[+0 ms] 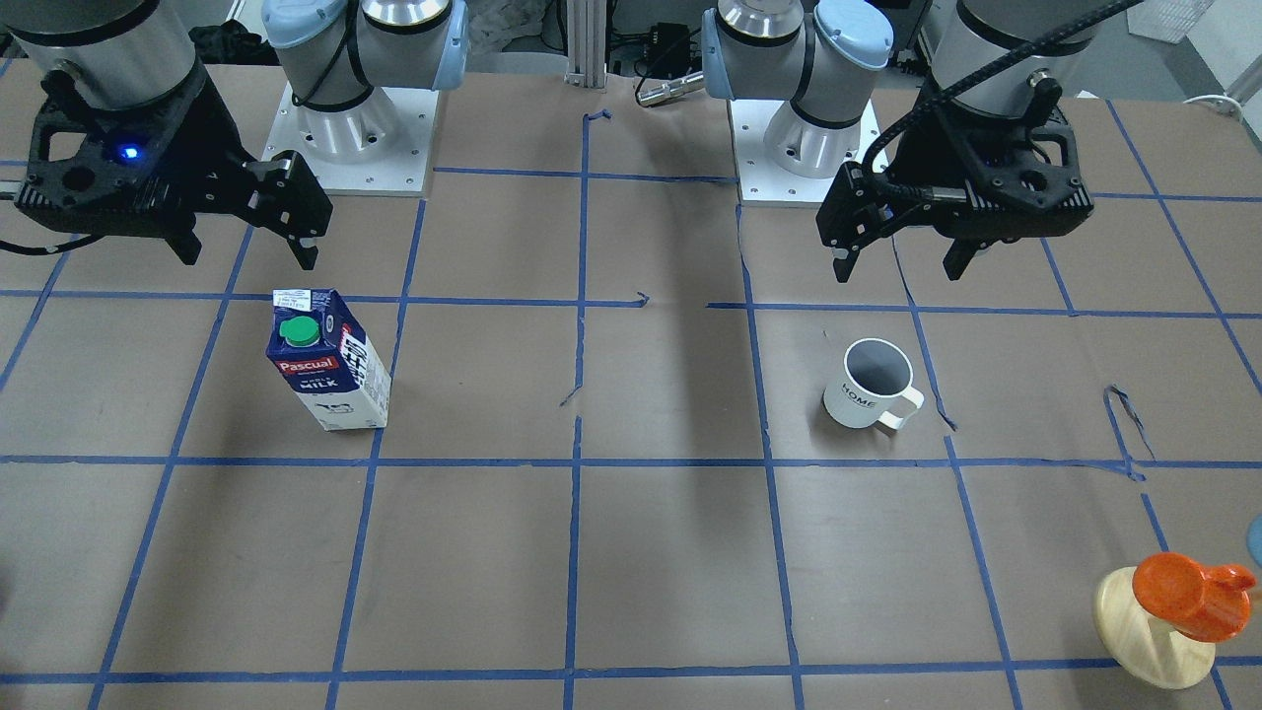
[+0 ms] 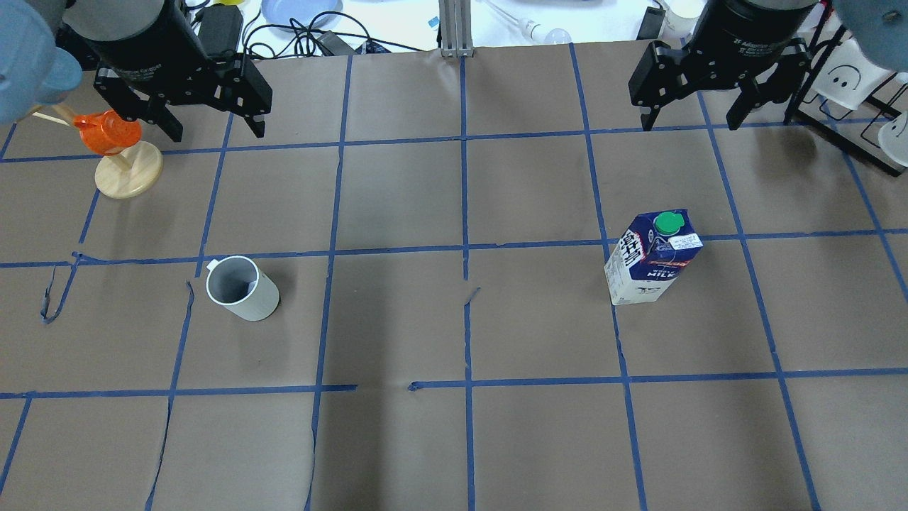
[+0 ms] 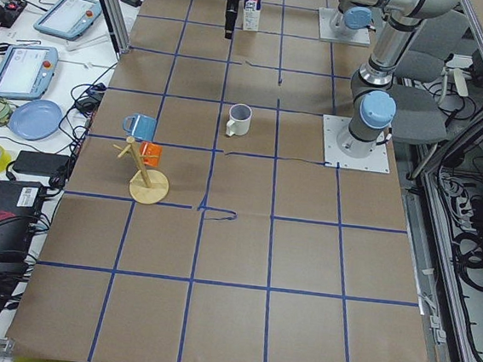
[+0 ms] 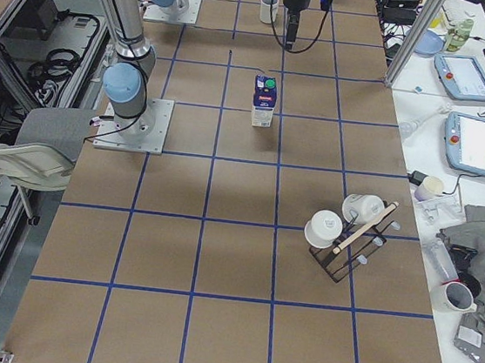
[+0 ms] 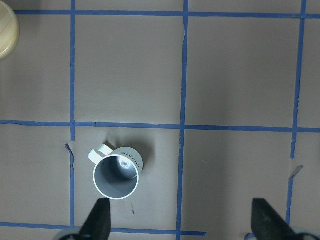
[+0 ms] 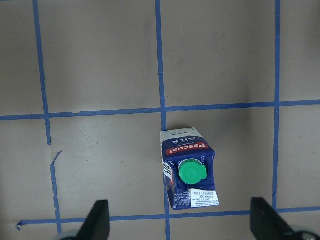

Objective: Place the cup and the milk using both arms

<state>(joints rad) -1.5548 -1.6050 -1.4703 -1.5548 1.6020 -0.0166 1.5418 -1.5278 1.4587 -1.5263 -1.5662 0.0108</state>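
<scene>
The cup (image 1: 873,385) is a white mug with a dark grey inside. It stands upright on the brown table, on my left side (image 2: 241,287). My left gripper (image 1: 897,269) hangs open and empty high above the table, beyond the cup (image 2: 216,133). In the left wrist view the cup (image 5: 117,172) lies just ahead of the left finger (image 5: 100,220). The milk (image 1: 328,360), a blue and white carton with a green cap, stands upright on my right side (image 2: 651,257). My right gripper (image 1: 246,256) hangs open and empty above it (image 2: 690,122). The right wrist view shows the milk (image 6: 189,170) between the fingers.
An orange cup on a wooden stand (image 2: 113,142) sits at the far left. A black rack with white mugs (image 2: 851,78) stands at the far right. The arm bases (image 1: 355,128) are bolted at my edge of the table.
</scene>
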